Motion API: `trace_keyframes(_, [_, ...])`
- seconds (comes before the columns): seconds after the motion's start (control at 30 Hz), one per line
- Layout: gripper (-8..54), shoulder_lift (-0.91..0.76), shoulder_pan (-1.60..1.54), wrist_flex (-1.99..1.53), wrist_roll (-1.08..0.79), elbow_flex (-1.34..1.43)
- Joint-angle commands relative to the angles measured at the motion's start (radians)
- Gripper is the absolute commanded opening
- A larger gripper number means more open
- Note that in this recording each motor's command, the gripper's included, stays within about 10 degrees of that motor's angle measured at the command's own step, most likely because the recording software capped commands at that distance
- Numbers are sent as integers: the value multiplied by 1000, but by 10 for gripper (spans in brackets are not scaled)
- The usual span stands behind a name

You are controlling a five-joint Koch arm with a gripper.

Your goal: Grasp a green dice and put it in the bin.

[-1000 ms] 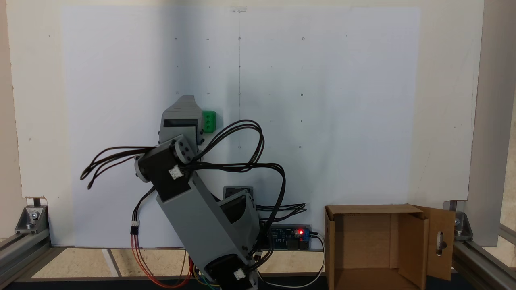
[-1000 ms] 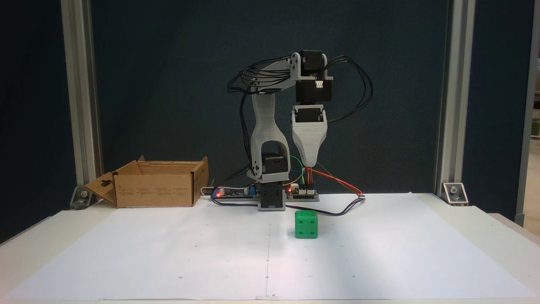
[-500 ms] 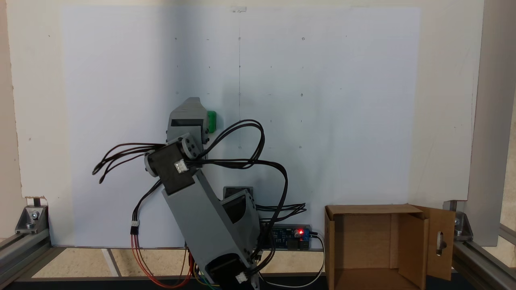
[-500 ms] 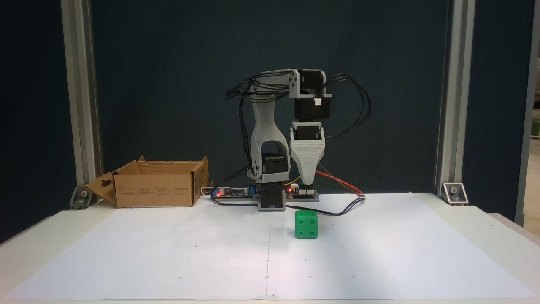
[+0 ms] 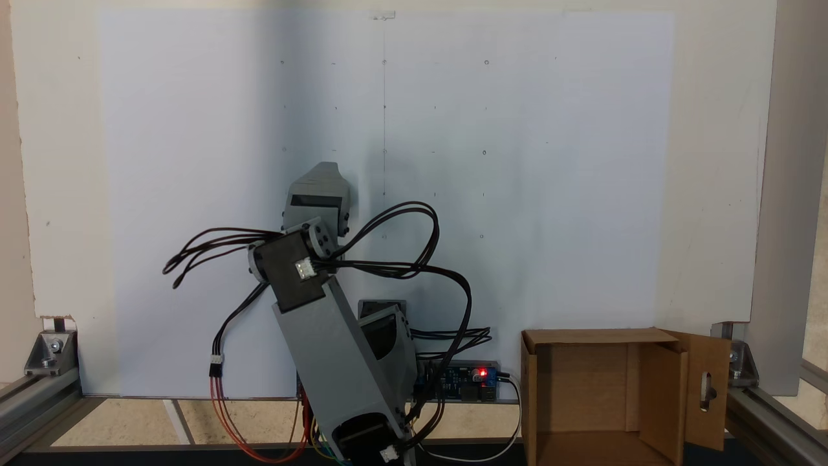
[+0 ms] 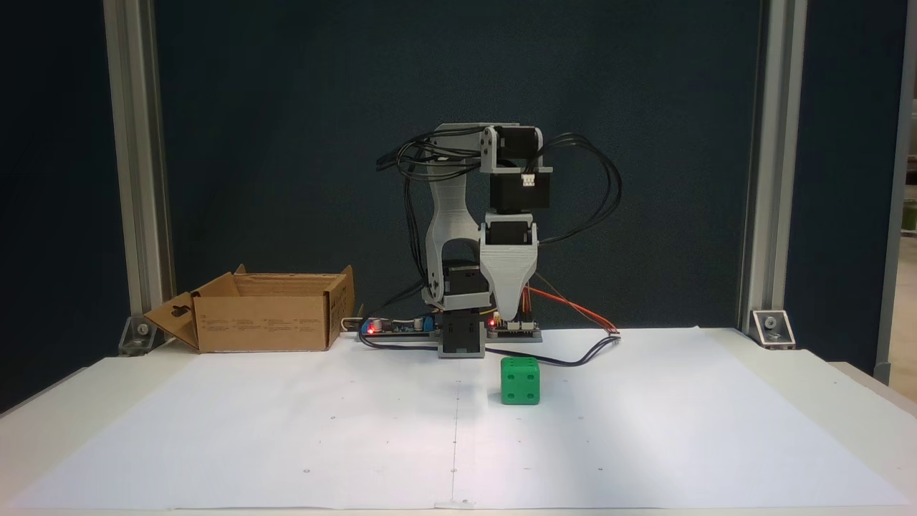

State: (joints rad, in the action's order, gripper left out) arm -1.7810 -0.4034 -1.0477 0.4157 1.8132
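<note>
So the dice [image 6: 520, 381], a glossy green rounded cube with sunken pips, sits on the white paper [image 6: 286, 430] nearest the front camera. The gripper [image 6: 507, 315] hangs point-down right behind and above it, a hair to the left, not touching. Can't tell if the jaws are open. The matte cardboard bin [image 6: 265, 322] sits far left by the base, top open.

claw [image 6: 507, 315] lowered, shifted over green dice [image 6: 520, 382]
</note>
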Motion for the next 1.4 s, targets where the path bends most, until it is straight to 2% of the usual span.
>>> trace_keyframes(0.0, [435,-35,5,8,60,-14])
trace_keyframes(1.37, [436,-41,-35,166,189,114])
